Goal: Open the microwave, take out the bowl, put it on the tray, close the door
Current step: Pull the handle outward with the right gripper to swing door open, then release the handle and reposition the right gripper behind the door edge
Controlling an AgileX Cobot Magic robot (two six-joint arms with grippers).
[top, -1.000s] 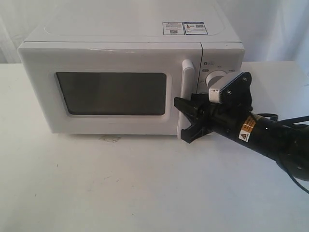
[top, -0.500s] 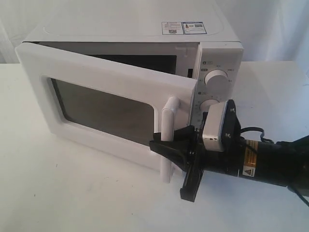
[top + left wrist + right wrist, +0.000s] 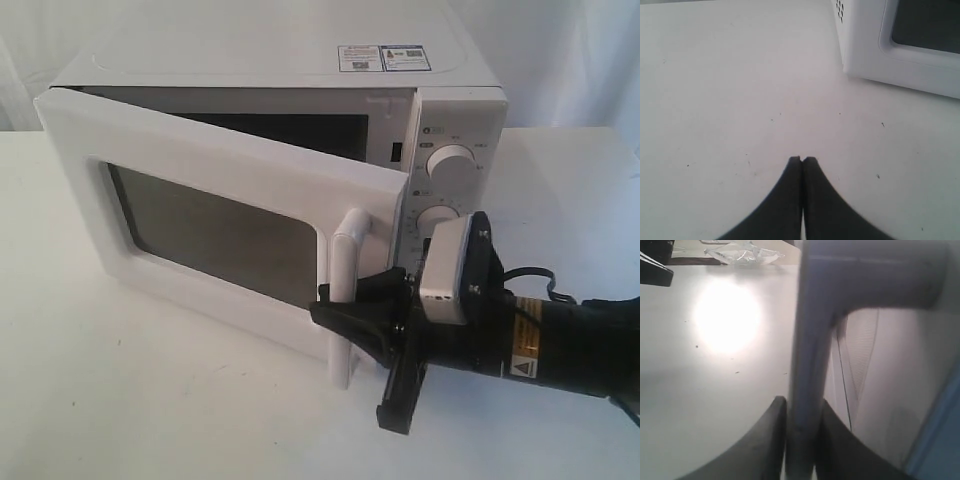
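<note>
The white microwave (image 3: 300,70) stands at the back of the table, and its door (image 3: 200,150) is swung partly open toward the front. My right gripper (image 3: 332,312) is shut on the vertical white bar handle (image 3: 345,260); in the right wrist view the handle (image 3: 810,340) runs between the two black fingers (image 3: 770,440). The dark cavity shows above the door, and the bowl is hidden. My left gripper (image 3: 802,160) is shut on nothing, low over the bare table near the microwave's corner (image 3: 865,50). It is out of the exterior view.
Two round knobs (image 3: 450,162) sit on the panel right of the door opening. A clear plastic item (image 3: 742,255) lies far off on the table in the right wrist view. The white table (image 3: 150,400) stretches in front of the door.
The door went from shut to partly open, pulled out by my right gripper on the handle. In the last half second it has hardly moved.
</note>
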